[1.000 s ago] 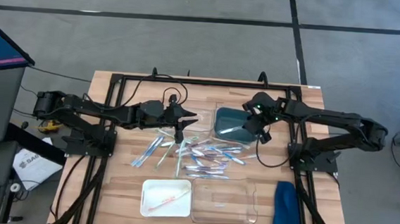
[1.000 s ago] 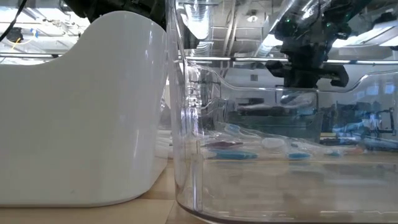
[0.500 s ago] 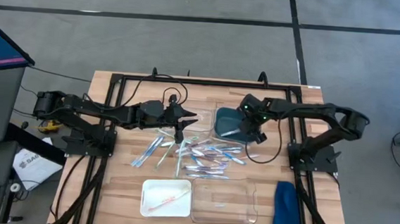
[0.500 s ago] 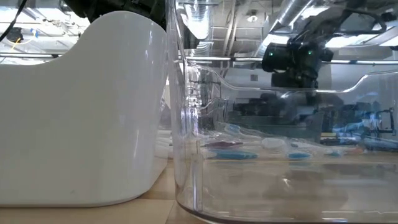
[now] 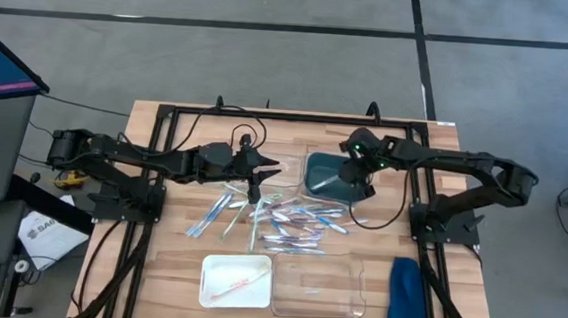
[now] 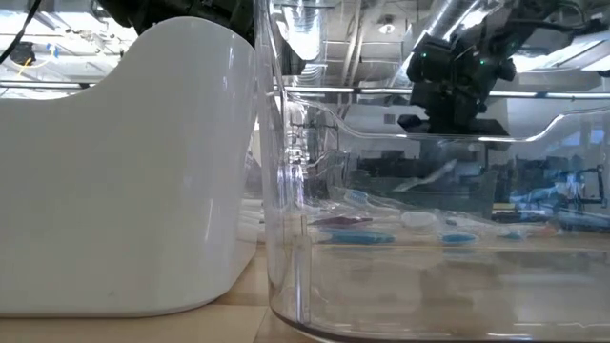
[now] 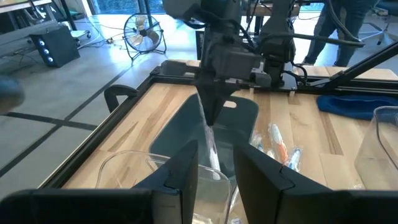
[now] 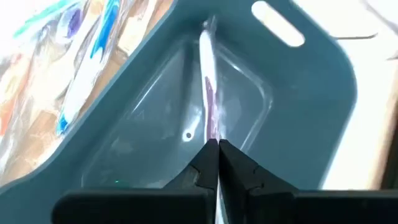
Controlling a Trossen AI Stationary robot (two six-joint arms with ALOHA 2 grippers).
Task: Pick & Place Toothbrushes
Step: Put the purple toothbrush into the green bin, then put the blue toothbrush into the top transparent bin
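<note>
High view: the right arm reaches in from the table's right side, elbow bent, its right gripper (image 5: 355, 172) poised over the teal tray (image 5: 315, 167) at the back of the table. Seen from the right wrist view, the fingers are pressed together on the end of a wrapped toothbrush (image 8: 208, 93), which hangs from the tips down into the tray. The left wrist view shows the same arm pointing steeply downward, the clear-wrapped brush dangling below its closed tips. Stretched low across the table from the left edge, the left arm holds its left gripper (image 5: 254, 189) above the back end of the loose toothbrushes (image 5: 294, 225), its fingers parted, with nothing seen between them. That pile lies scattered on the wooden tabletop (image 5: 167, 251) between the two arms, in front of the teal tray. Nearer the front edge sit a white tray (image 5: 235, 280) and a clear tray (image 5: 320, 288), with a blue cloth (image 5: 406, 294) to their right.
</note>
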